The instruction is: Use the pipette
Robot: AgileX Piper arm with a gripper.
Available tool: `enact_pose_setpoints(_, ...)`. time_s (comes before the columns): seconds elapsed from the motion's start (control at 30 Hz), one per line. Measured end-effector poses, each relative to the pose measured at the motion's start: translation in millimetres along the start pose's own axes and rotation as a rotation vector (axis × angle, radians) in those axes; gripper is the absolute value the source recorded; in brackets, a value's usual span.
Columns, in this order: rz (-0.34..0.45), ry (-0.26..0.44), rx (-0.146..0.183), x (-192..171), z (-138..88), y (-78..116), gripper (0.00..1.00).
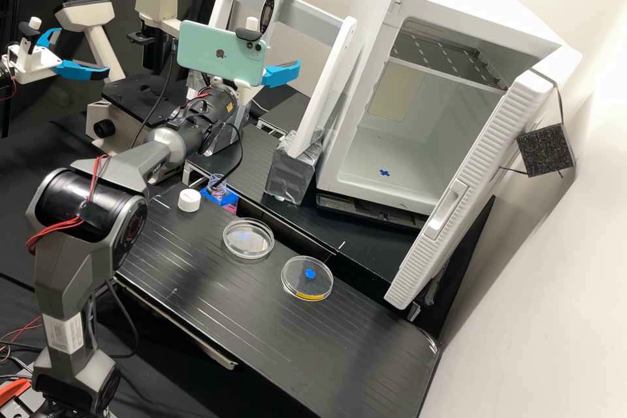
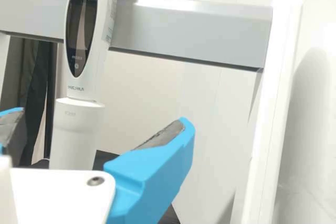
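Observation:
In the high view my gripper [image 1: 282,74] is at the pipette rack, partly behind the mounted phone. The pipette [image 1: 268,12], white with a dark oval face and red top, hangs upright from the rack's grey crossbar [image 1: 315,14]; the phone hides its lower part. In the wrist view my gripper [image 2: 98,121] stands open, its blue fingers on either side of the pipette [image 2: 77,132], with a visible space from its white shaft. A clear bottle [image 1: 218,184] sits in a blue holder with pink showing below. Its white cap [image 1: 189,200] lies beside it on the bench.
Two clear round dishes, one [image 1: 248,239] nearer the bottle and one [image 1: 307,279] with a blue mark, lie on the black bench [image 1: 222,300]. An open white incubator [image 1: 418,117] stands at the right. A microscope [image 1: 91,19] is at the back left.

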Motion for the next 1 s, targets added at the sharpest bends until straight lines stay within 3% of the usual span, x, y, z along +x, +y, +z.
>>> enact_pose_setpoints(0.37,0.011,0.017,0.004,2,-7,3.6,0.0)
enact_pose_setpoints(0.7,-0.003,0.024,-0.029,2,-15,-0.4,0.0)
enact_pose_setpoints(0.83,-0.007,0.023,-0.018,1,-16,-1.7,0.0)
enact_pose_setpoints(1.0,-0.009,0.025,-0.039,1,-17,-2.5,0.0)
